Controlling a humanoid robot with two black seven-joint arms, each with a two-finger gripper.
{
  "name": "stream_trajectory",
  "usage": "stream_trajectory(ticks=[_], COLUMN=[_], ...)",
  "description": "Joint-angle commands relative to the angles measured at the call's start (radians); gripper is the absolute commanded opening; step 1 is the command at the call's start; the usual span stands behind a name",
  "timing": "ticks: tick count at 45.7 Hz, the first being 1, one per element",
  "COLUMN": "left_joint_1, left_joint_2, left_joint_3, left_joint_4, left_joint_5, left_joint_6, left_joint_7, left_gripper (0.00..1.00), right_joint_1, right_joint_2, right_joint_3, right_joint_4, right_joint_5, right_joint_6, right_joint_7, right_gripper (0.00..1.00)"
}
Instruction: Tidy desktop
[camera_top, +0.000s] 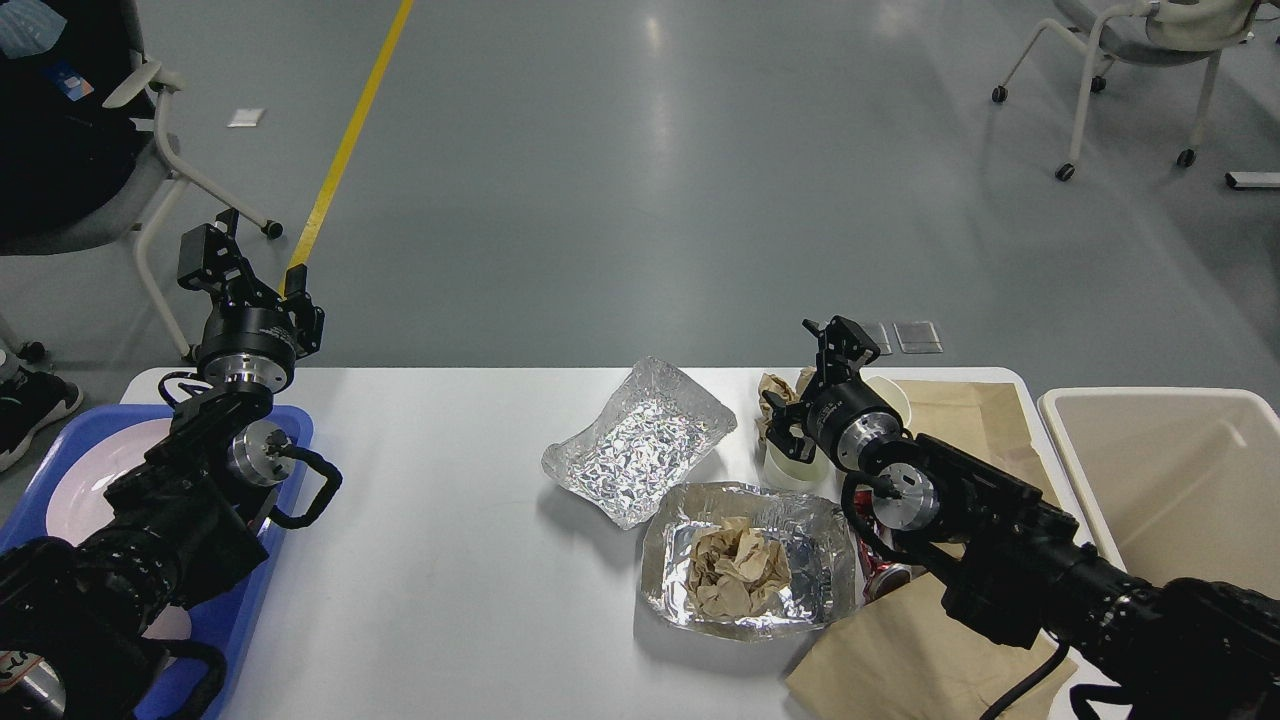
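- Right gripper (812, 385): fingers (838, 340) apart, empty, poised over a white cup (790, 465).
- Left gripper (250, 270): fingers (205, 255) apart, empty, raised beyond the table's far-left edge.
- Below and between both: desktop (450, 560), white, matte, rounded corners, strewn with a foil tray (640, 440) and crumpled brown paper (735, 570).

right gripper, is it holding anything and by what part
Nothing. The right gripper stands open above the white cup, gripping nothing. The left gripper is open and empty too.
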Motion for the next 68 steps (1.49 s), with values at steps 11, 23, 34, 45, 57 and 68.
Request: stream_trajectory(ticks=[11, 23, 34, 45, 57, 68], left_joint_1=[0.0, 0.0, 0.0, 0.0, 0.0, 0.0], left_joint_2=[0.0, 0.0, 0.0, 0.0, 0.0, 0.0], left_joint_3=[0.0, 0.0, 0.0, 0.0, 0.0, 0.0], left_joint_4=[0.0, 0.0, 0.0, 0.0, 0.0, 0.0], left_joint_5=[0.0, 0.0, 0.0, 0.0, 0.0, 0.0], left_joint_6=[0.0, 0.0, 0.0, 0.0, 0.0, 0.0], left_joint_7=[0.0, 0.0, 0.0, 0.0, 0.0, 0.0], left_gripper=[0.96, 0.96, 0.96, 0.96, 0.96, 0.96], right_joint_1=[0.0, 0.0, 0.0, 0.003, 0.021, 0.071], right_joint_2=[0.0, 0.0, 0.0, 0.002, 0.0, -0.044], right_joint_3=[0.0, 0.0, 0.0, 0.003, 0.002, 0.002], right_joint_4=[0.0, 0.0, 0.0, -0.002, 0.002, -0.002], right_joint_5=[0.0, 0.0, 0.0, 0.0, 0.005, 0.005], right_joint_6=[0.0, 0.0, 0.0, -0.006, -0.003, -0.003], right_joint_7=[0.0, 0.0, 0.0, 0.0, -0.011, -0.011], right_gripper=[1.0, 1.0, 1.0, 1.0, 1.0, 1.0])
